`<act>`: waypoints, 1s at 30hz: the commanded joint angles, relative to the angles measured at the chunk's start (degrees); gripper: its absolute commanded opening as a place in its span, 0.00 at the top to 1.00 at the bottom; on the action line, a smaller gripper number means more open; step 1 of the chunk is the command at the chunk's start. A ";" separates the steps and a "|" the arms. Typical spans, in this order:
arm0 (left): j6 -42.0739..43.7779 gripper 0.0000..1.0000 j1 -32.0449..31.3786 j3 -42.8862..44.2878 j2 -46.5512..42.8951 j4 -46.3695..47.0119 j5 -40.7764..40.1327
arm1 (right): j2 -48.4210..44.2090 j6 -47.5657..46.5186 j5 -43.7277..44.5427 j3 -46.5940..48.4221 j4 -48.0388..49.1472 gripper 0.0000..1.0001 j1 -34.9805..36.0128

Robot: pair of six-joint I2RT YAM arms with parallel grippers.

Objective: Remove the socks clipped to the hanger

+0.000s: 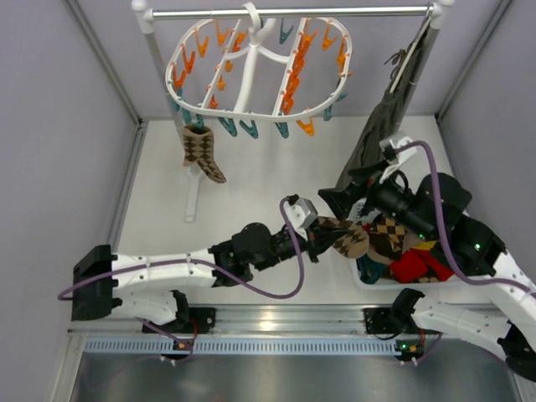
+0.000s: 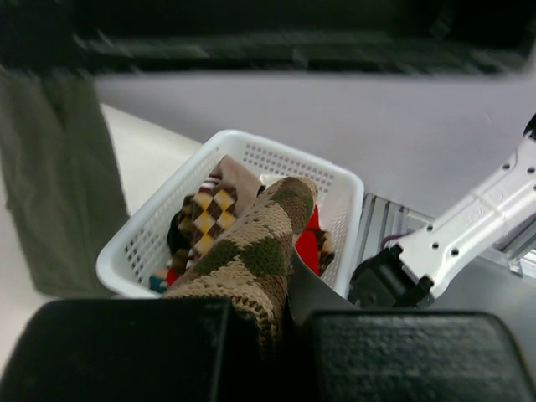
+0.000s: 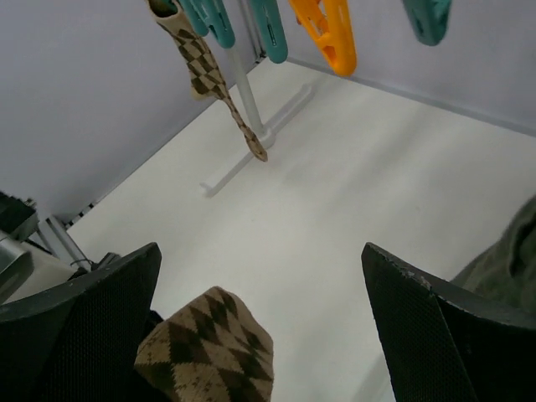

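left gripper [image 2: 270, 322]: clamped on 1 brown argyle held sock [image 2: 251, 251]; cloth pinched between the pads [image 2: 126, 352], free end running forward past the fingertips
basket [image 2: 138, 247]: white; just ahead of and below this hand; holds other socks and a red item [image 2: 311, 243]; the sock's free end appears to reach over it
right gripper [image 3: 260, 251]: jaws spread wide, nothing between them; close beside the left hand, facing the hanger
hanger [image 1: 251, 75]: on the rail [image 1: 335, 12], well beyond both hands; 1 clipped sock [image 1: 203, 152] hangs at its edge, far ahead-left of the left hand; other clips [image 1: 293, 79] look bare
step, as judged: drop into the basket; 1 sock then left to pull
risk 1: release too near the rim; sock drapes over the wall or slides to the table [image 1: 251, 193]
risk 2: knit snags on a pad; sock trails out as the hand backs off
risk 3: hands crowded by the basket; a reach by either could knock the other
risk 4: hard tug on the last sock; hanger swings on its hook
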 commanded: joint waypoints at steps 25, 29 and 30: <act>-3.92 0.02 0.43 54.31 48.98 -21.02 11.64 | -20.41 0.17 36.47 5.39 -18.98 0.00 -0.70; -3.48 0.02 0.43 51.67 46.94 -21.89 12.08 | -18.84 0.08 36.64 4.69 -18.19 0.00 -0.70; -3.65 0.02 0.51 52.89 47.72 -22.94 12.69 | -18.57 -0.01 36.56 4.69 -18.01 0.00 -0.70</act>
